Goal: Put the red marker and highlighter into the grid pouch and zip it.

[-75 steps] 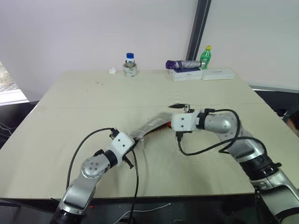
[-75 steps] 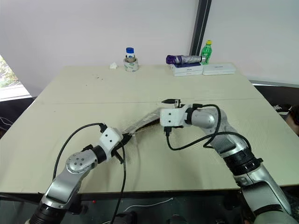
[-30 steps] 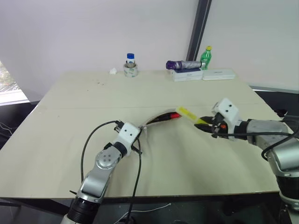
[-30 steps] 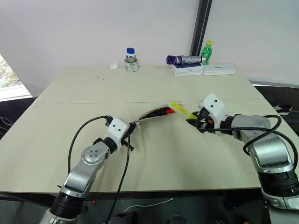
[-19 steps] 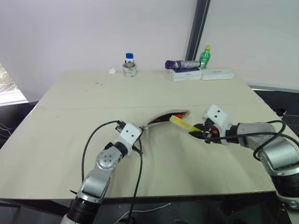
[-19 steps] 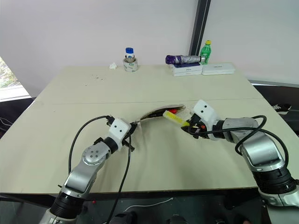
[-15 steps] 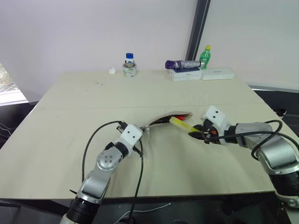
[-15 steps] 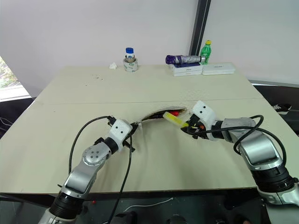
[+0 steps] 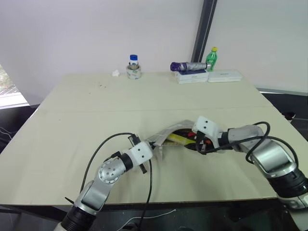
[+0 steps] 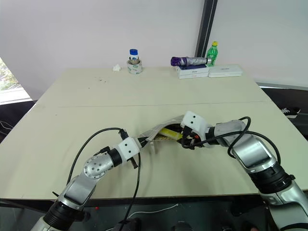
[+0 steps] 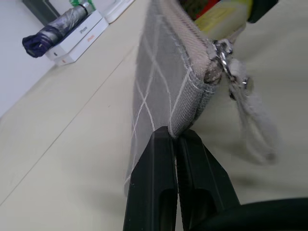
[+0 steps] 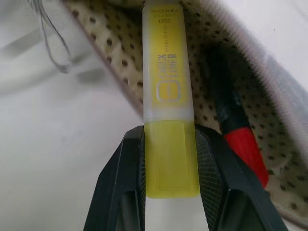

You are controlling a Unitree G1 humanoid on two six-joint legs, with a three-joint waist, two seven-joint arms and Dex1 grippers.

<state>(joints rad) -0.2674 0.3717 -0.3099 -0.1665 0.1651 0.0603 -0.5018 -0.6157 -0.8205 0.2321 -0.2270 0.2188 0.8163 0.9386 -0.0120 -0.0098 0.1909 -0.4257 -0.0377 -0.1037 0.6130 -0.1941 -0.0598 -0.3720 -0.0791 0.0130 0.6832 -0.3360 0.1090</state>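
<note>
The grid pouch (image 9: 163,136) lies mid-table with its mouth gaping toward my right arm. My left gripper (image 11: 175,139) is shut on the pouch's corner, just below the zipper pull (image 11: 222,53). My right gripper (image 12: 169,132) is shut on the rear end of the yellow highlighter (image 12: 166,82). The highlighter's front end lies inside the pouch mouth, over the dotted lining (image 12: 115,67). The red marker (image 12: 240,144) lies inside the pouch beside the highlighter, its red end toward the opening. In the head views the highlighter (image 10: 168,133) shows in the mouth, next to the right gripper (image 10: 185,141).
Along the table's far edge stand a blue-capped jar on a tape roll (image 9: 134,67), a folded purple umbrella (image 9: 187,66) on white boxes, a green bottle (image 9: 211,57) and a white case (image 9: 224,76). Black cables loop off both wrists.
My right gripper has taken the highlighter and lowered it into the pouch's mouth. My left gripper has drawn the pouch's corner to the right.
</note>
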